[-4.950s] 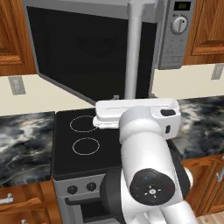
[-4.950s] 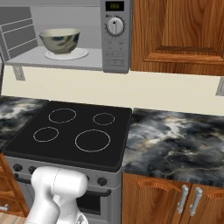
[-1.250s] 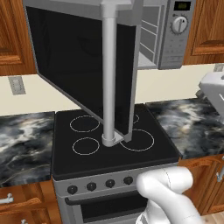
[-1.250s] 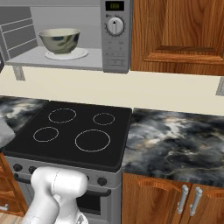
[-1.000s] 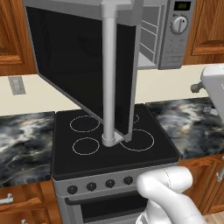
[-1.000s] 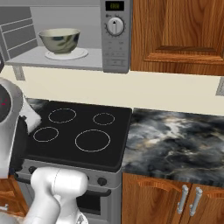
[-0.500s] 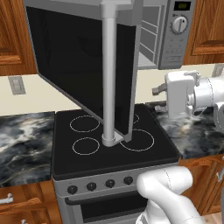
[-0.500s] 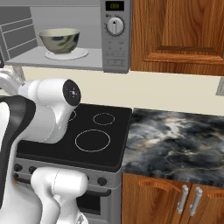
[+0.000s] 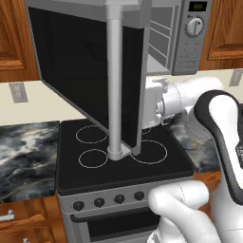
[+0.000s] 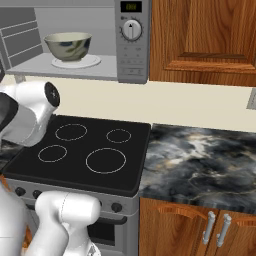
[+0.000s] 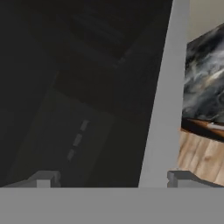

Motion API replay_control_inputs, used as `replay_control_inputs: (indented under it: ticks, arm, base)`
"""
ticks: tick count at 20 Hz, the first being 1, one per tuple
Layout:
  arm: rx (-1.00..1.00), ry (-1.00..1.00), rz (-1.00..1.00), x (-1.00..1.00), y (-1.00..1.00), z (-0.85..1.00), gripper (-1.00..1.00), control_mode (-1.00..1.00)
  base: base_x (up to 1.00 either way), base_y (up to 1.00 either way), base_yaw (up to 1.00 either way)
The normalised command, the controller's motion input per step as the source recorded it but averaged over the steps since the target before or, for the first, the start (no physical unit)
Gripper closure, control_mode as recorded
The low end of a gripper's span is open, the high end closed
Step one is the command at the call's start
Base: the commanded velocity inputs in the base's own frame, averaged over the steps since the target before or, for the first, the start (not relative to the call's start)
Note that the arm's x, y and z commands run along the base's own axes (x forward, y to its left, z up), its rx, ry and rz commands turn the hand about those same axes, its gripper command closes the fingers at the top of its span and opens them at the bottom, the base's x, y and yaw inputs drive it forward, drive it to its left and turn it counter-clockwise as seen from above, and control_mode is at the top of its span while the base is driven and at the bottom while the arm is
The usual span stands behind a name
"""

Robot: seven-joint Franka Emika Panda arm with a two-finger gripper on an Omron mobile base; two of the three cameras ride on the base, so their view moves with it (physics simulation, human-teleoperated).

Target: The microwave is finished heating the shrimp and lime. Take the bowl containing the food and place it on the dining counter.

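The microwave point(image 10: 90, 40) stands open above the stove point(image 10: 85, 150), and the bowl point(image 10: 68, 46) sits on a white plate point(image 10: 76, 62) inside it, roughly in the middle of the cavity. The shrimp and lime cannot be made out from here. The swung-out microwave door point(image 9: 88, 71) hangs over the stove, its bar handle point(image 9: 114, 80) at the near edge.

The gripper point(image 11: 113, 177) has its fingers wide apart with nothing between them. In the hand view it faces the dark glass of the door at close range, the pale door edge running just beside one fingertip. In the left base view the hand sits just behind the door's free edge, below the microwave's open mouth.

The main risk, as I judge it, is a collision: the wrist is tucked close to the door, so a sweep towards the bowl could knock the door or catch on its edge. The cavity floor also lies above the hand, so rising too near the microwave could strike its lower lip.

Open room lies to the right of the microwave door, over the stove and the marbled worktop point(image 10: 200, 165) beside it.
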Motion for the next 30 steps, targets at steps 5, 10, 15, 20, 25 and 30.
replay_control_inputs:
  ticks: [5, 10, 15, 20, 25, 30]
  arm:
    - [0.0, -0.01, 0.08, -0.13, 1.0, 0.08, -1.0, -1.0]
    - [0.0, -0.01, -0.01, 0.02, 1.0, -0.09, -1.0, -1.0]
    - [0.0, 0.0, -0.01, 0.03, 0.23, -0.02, -1.0, -1.0]
    - [0.13, -0.02, -0.25, 0.27, -0.96, 0.5, -1.0, -1.0]
    - [0.05, 0.0, -0.3, 0.34, -1.0, 0.44, -1.0, -1.0]
    - [0.0, 0.01, -0.3, 0.37, -1.0, 0.35, -1.0, -1.0]
  base:
    - [0.0, 0.0, 0.0]
    - [0.0, 0.0, 0.0]
    - [0.0, 0.0, 0.0]
    - [0.0, 0.0, 0.0]
    - [0.0, 0.0, 0.0]
    - [0.0, 0.0, 0.0]
